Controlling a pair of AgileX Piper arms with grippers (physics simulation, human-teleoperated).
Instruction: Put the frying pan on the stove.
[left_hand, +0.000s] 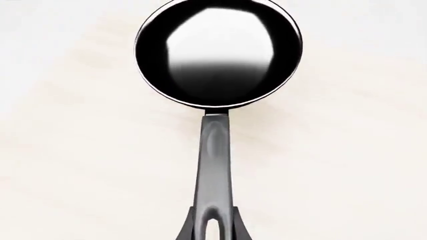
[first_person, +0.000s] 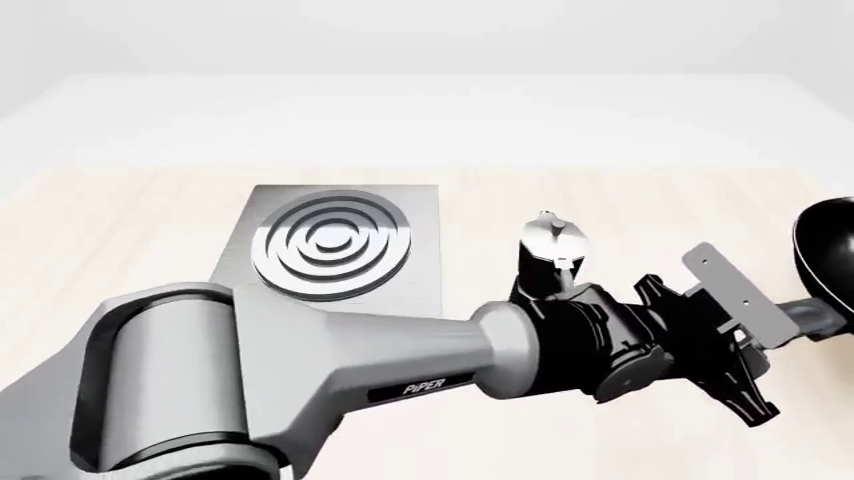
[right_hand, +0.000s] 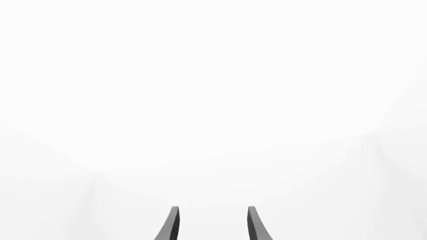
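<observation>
The glossy black frying pan (left_hand: 218, 52) fills the left wrist view, its long dark grey handle (left_hand: 215, 165) running back to my left gripper (left_hand: 213, 215). The two fingers are closed against the looped end of the handle. In the front view the left arm reaches far right, where my left gripper (first_person: 797, 320) holds the handle and the frying pan (first_person: 827, 245) is cut by the picture's edge. The stove (first_person: 334, 250), a grey slab with silver rings, lies at centre left, well apart from the pan. My right gripper (right_hand: 213, 222) is open on nothing.
A small black-and-silver moka pot (first_person: 553, 250) stands just right of the stove, between it and the pan, partly behind the left arm's wrist. The light wooden table (first_person: 641, 200) stretches across the view. The right arm does not show in the front view.
</observation>
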